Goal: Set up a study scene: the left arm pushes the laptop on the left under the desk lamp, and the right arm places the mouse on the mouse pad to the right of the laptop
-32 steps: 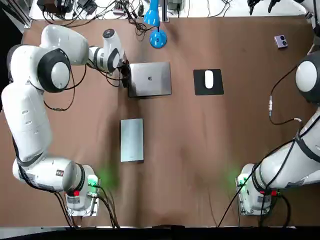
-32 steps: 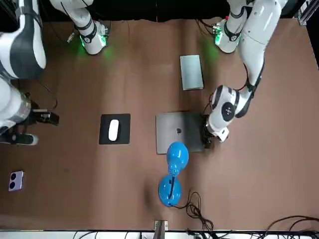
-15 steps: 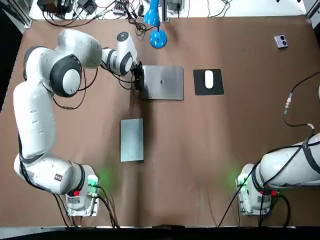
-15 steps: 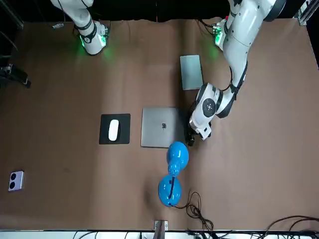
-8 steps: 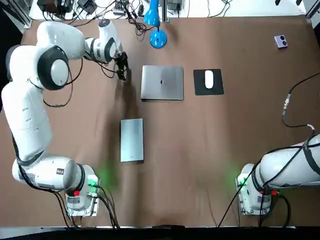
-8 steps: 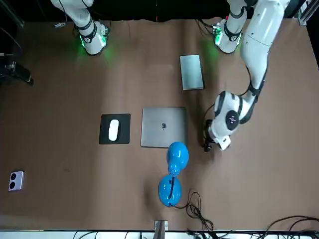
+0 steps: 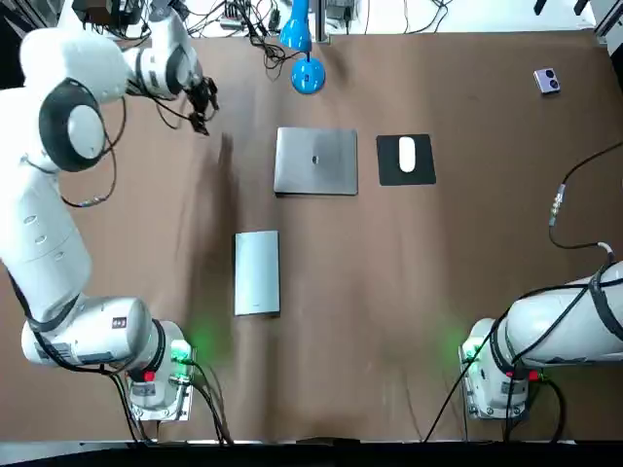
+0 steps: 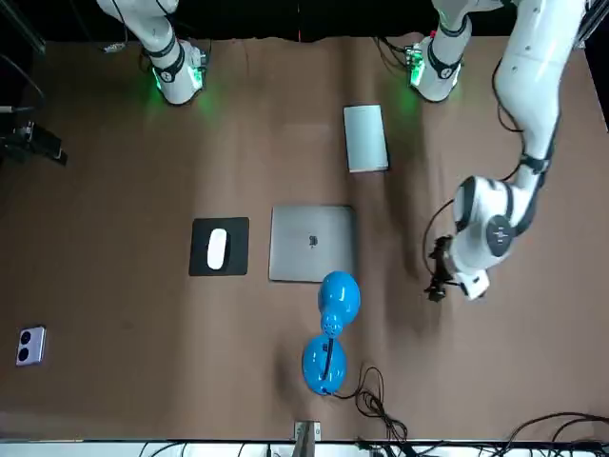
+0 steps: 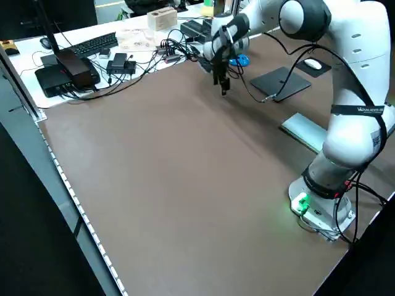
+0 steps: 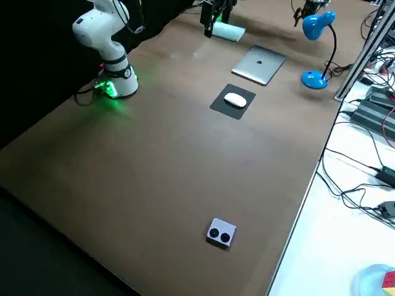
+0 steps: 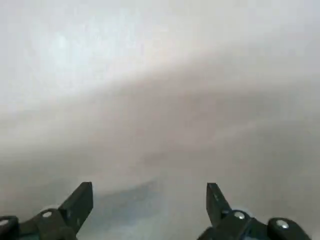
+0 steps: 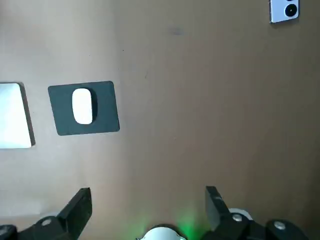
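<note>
The closed silver laptop [image 7: 314, 161] lies just in front of the blue desk lamp [image 7: 305, 73], whose head [image 8: 338, 294] hangs over its far edge in the front view. To its right the white mouse [image 7: 407, 154] rests on the black mouse pad [image 7: 421, 172]. My left gripper [image 7: 202, 115] hovers off the laptop's left side, well apart from it, fingers open and empty in the left wrist view [image 11: 149, 186]. My right gripper [image 12: 147, 192] is open and empty, held high and looking down on the mouse [image 12: 82, 105].
A grey flat slab [image 7: 257, 272] lies nearer the robot, in front of the laptop. A small two-lens device [image 7: 546, 81] sits at the far right corner. Cables and gear crowd the white bench [image 9: 92, 55] beyond the table's far edge.
The left gripper pushed the laptop rightward under the lamp, then drew back to the far left, away from it. The right arm drew back to the right. Mouse and pad stayed put.
</note>
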### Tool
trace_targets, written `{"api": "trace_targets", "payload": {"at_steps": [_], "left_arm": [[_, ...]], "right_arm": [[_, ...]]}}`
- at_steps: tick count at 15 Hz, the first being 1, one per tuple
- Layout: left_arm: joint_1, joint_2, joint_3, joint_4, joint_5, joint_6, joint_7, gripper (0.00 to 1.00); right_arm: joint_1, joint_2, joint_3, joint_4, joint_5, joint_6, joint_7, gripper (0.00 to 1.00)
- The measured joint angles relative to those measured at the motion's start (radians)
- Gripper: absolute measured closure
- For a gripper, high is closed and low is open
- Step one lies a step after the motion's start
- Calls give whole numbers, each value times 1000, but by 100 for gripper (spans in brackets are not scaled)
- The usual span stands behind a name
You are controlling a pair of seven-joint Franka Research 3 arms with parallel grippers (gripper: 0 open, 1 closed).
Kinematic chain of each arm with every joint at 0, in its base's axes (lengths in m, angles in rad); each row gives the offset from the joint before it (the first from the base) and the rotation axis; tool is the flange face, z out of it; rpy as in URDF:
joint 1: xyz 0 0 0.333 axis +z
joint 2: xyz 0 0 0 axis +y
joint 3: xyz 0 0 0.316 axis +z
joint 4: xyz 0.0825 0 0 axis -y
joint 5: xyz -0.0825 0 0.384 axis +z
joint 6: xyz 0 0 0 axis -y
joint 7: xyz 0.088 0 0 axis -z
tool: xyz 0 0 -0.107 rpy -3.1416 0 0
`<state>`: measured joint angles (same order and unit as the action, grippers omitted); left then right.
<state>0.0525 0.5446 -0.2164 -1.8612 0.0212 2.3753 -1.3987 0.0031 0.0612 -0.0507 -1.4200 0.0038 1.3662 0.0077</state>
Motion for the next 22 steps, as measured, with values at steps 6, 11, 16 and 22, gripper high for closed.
{"api": "trace_targets", "payload": {"at_steps": [6,11,16,22], "left_arm": [[88,-95,1,101,32,-187,325,0],[119,-127,-1,254,92,-354,740,0],[134,-208,-1,263,92,-395,947,0],[122,-343,-5,268,54,-460,1246,0]], "right_arm": [[-1,0,-1,-6,1,50,0,0],[-1,0,0,-14,22,128,0,0],[-1,0,0,-31,23,129,-7,0],[0,0,1,-39,24,131,-10,0]]}}
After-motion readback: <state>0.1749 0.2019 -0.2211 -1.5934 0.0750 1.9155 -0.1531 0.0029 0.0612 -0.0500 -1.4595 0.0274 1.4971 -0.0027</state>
